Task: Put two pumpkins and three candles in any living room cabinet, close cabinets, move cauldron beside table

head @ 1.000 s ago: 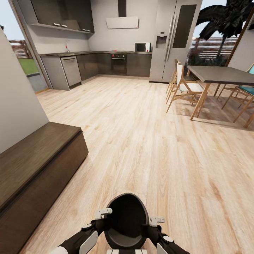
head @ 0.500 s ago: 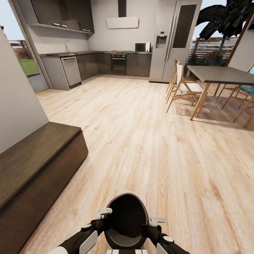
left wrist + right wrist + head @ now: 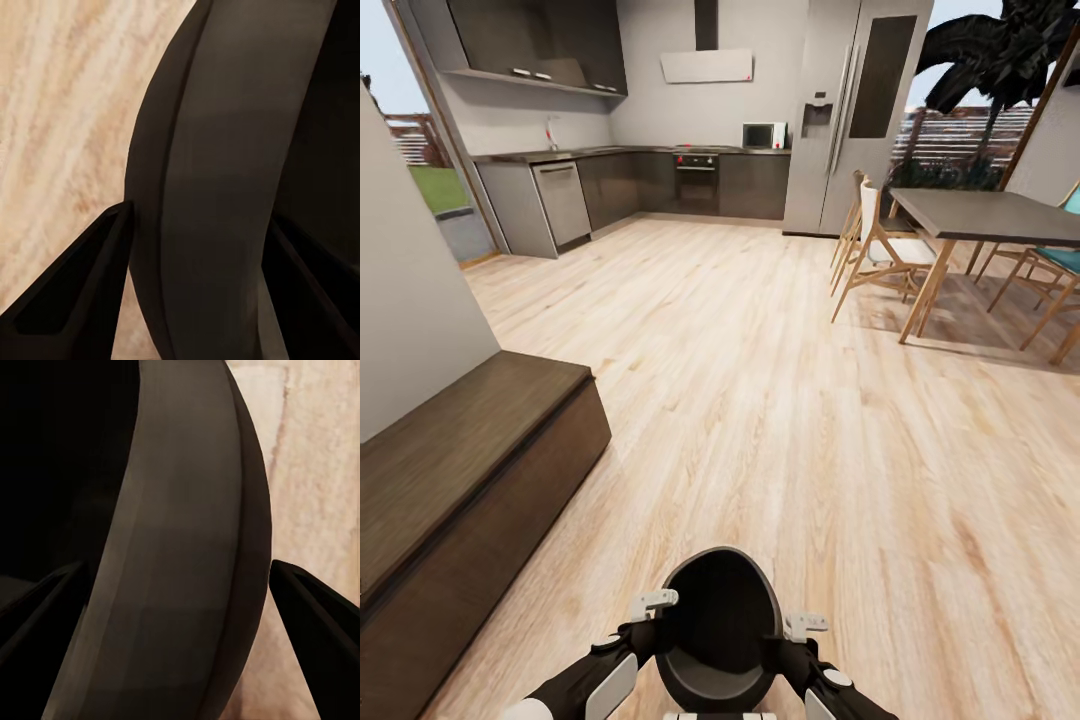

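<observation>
The cauldron [image 3: 720, 628] is being carried low in front of the robot, over the wooden floor [image 3: 780, 400]. The left gripper [image 3: 196, 262] and right gripper [image 3: 180, 607] each have their fingers clamped over its rim from opposite sides. The cabinet [image 3: 460, 480] stands shut to the left. The next move calls for driving to the dining table [image 3: 1000, 215] and setting the pot down beside it. Compared with a second ago, almost nothing differs.

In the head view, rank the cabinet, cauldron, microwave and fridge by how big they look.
1. Cabinet, nearest the camera, so flattered.
2. Fridge, far away, likely larger in reality.
3. Cauldron, close to the camera and partly hidden by the arms.
4. Microwave.
</observation>
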